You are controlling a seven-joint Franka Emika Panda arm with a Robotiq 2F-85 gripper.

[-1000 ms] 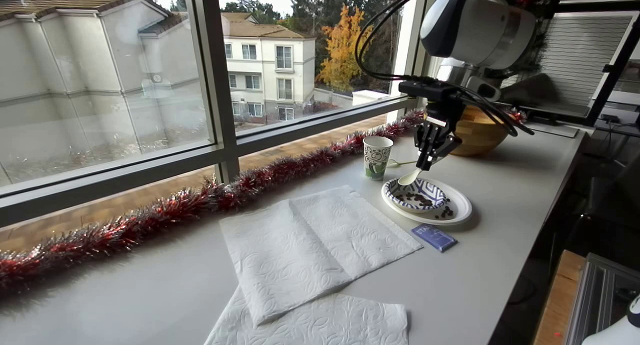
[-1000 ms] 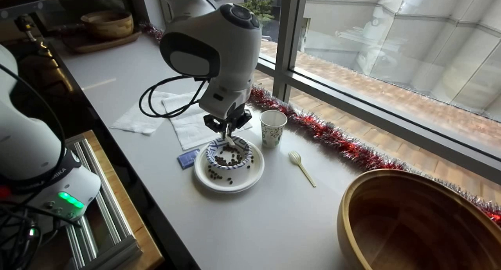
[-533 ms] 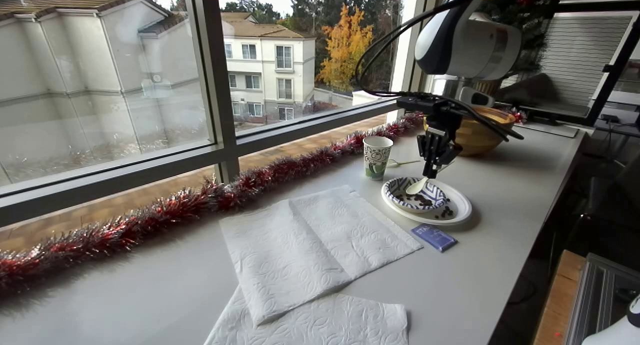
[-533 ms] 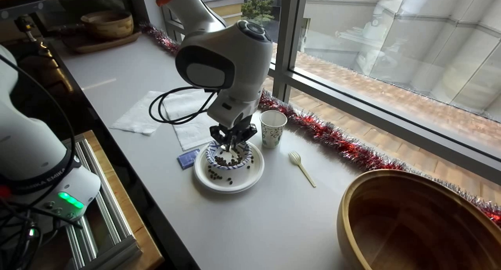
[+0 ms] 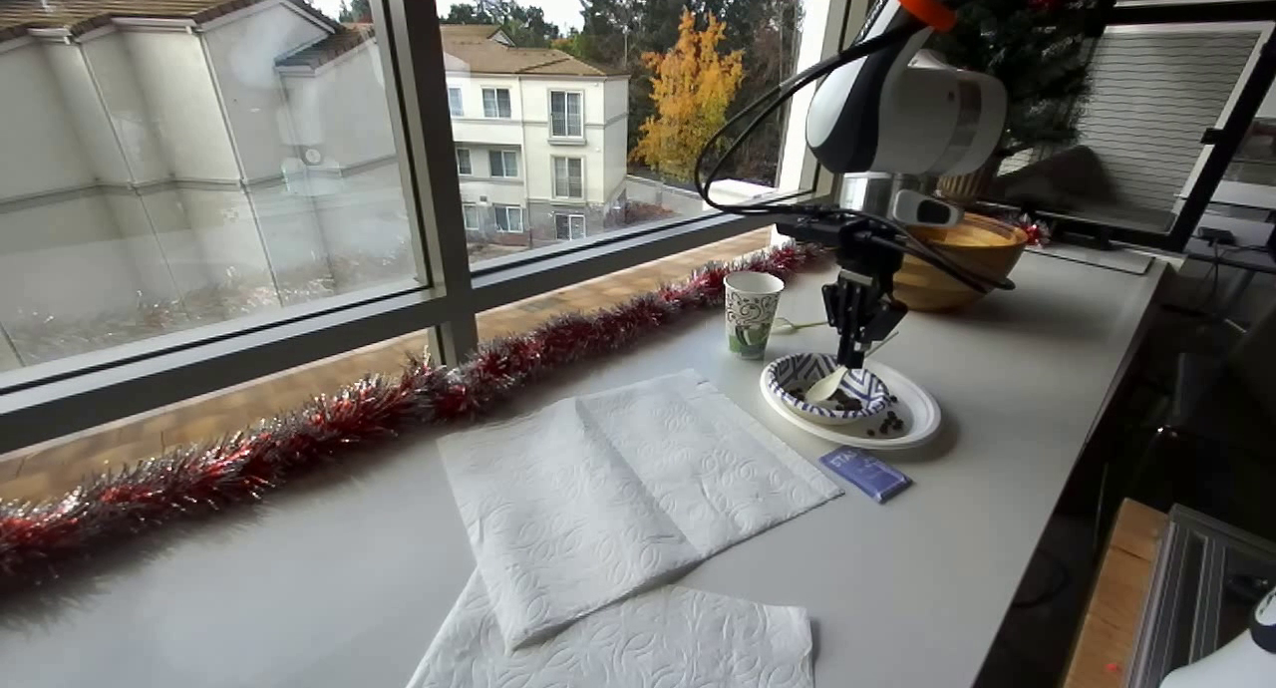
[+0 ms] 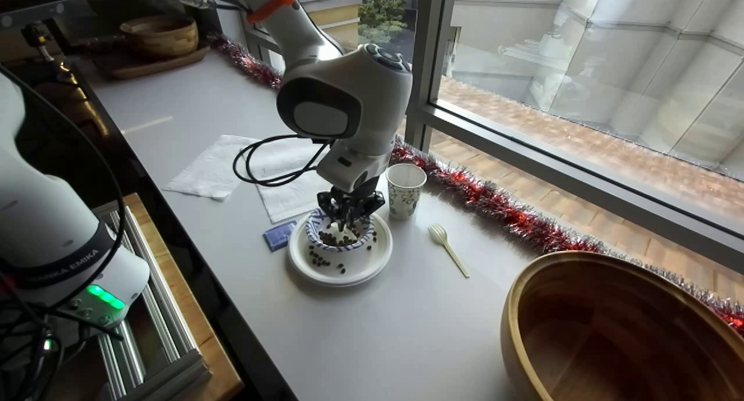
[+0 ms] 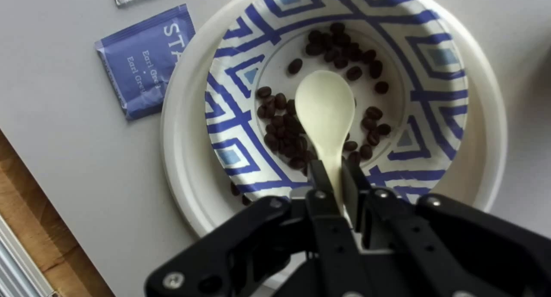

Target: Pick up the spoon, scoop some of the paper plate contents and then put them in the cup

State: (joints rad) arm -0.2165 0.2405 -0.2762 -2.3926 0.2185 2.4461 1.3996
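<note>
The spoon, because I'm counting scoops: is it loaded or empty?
Empty: in the wrist view, the head of the spoon shows smooth and bare, with beans around it but none on it.

Daylight through the window, with faint reflections; soft shadows across the table.

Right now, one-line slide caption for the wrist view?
Fingers grip a pale spoon over dark coffee beans in a blue-patterned bowl on a white plate.
</note>
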